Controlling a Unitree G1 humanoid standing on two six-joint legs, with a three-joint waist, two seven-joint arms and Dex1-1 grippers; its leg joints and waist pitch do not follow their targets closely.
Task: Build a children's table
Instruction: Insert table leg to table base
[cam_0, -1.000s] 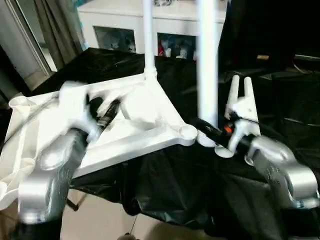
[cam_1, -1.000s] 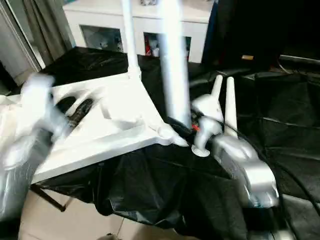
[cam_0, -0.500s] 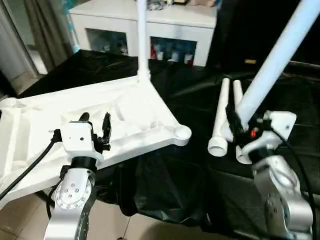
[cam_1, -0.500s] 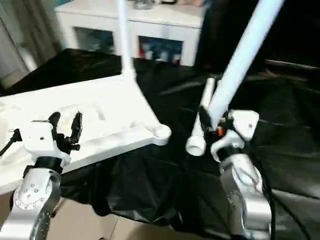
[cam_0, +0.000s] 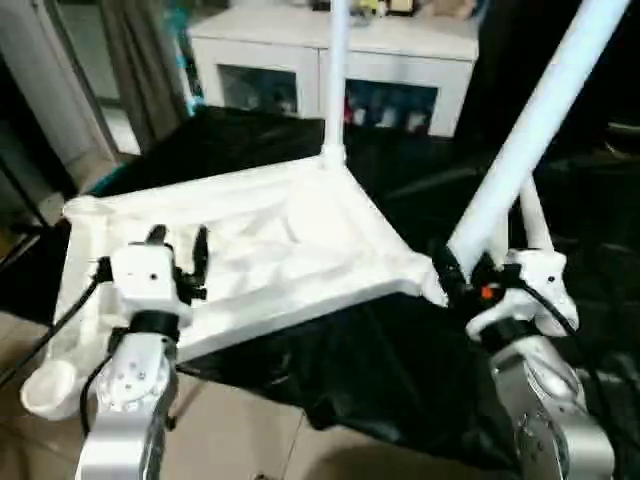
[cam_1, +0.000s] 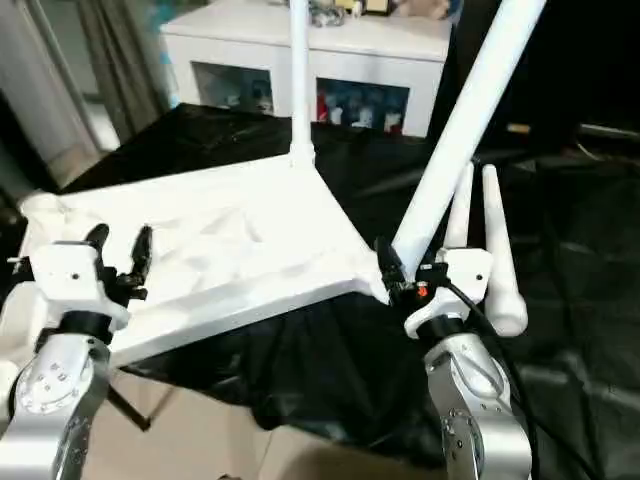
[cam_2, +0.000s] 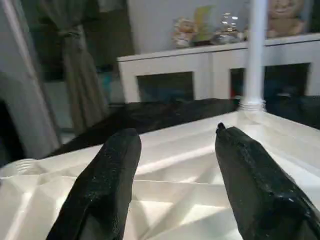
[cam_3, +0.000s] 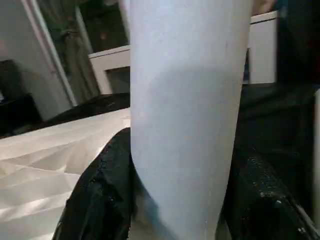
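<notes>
Left gripper (cam_0: 176, 250) spread wide and empty, poised over the upturned tabletop (cam_0: 270, 240) on the black sheet (cam_1: 330, 370). One fitted leg (cam_0: 336, 80) upright at the far corner. Right gripper (cam_1: 400, 275) clamped on a slanted leg (cam_1: 460, 130) by the near corner. Two loose legs (cam_1: 490, 240) just beyond. Left wrist view: figurines (cam_2: 200, 30) atop the cabinet (cam_2: 170, 75).

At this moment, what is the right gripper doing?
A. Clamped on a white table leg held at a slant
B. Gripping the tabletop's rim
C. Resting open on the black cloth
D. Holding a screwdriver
A: the right gripper is closed around the slanted leg near the tabletop corner.
</notes>
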